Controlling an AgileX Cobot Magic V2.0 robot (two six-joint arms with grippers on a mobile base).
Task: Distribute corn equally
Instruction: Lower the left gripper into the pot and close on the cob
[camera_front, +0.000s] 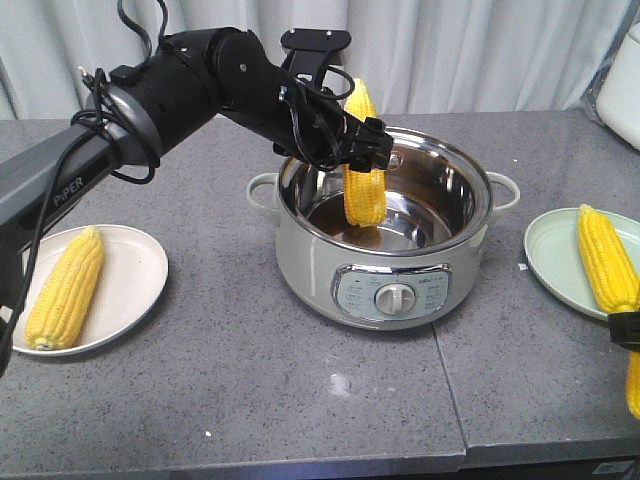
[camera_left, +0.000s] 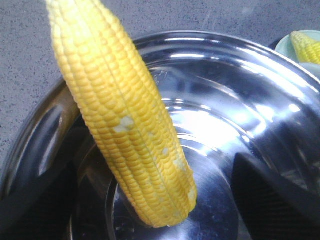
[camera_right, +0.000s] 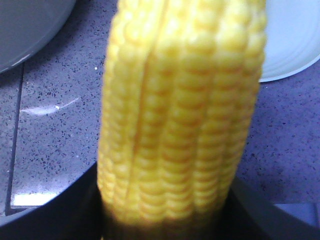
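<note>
Inside the pot (camera_front: 300, 250): 1 standing cob (camera_front: 365, 195) of corn, pointy end up, loose between the open fingers of the left gripper (camera_front: 365, 150). Left of the pot: a white plate (camera_front: 135, 270) with the left cob (camera_front: 65, 290) lying flat on it. Right of the pot: a pale green plate (camera_front: 555, 260) with the right cob (camera_front: 605, 258) on it. Farther right of the pot: the right gripper (camera_front: 627, 332), fingers clamped on 1 last cob (camera_right: 180, 110).

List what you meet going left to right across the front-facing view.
White plate with left cob → pot with upright cob → green plate with right cob → clamped cob at the edge.
</note>
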